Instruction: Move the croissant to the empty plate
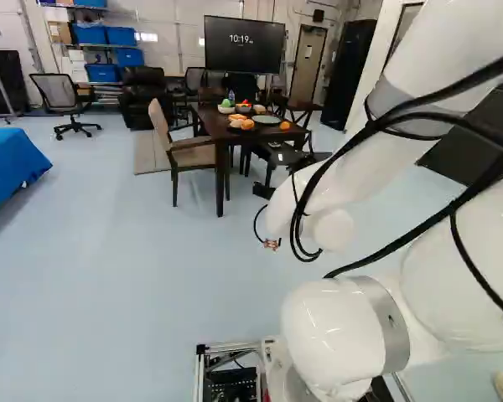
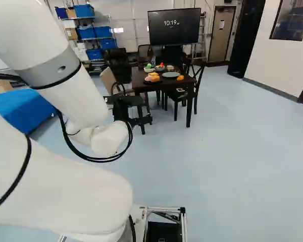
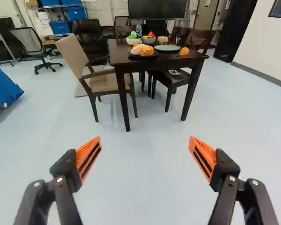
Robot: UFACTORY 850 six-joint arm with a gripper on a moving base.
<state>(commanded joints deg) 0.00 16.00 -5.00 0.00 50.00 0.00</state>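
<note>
Dark table (image 2: 164,85) stands in the right base view's upper middle; approach slowly, empty gripper (image 3: 144,139) spread wide, clearing the pale plate (image 2: 170,74).

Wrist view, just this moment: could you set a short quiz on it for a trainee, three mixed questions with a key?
1. True or false: the gripper is open, with nothing held between its fingers.
2. Choose one. The orange fruit rests on: A, the seat of a chair; B, the tabletop; C, a shelf.
3. Fill in the blank: the dark plate bears yellow-orange food, while the light plate has ____ on it.

Key: 1, true; 2, B; 3, nothing.
</note>
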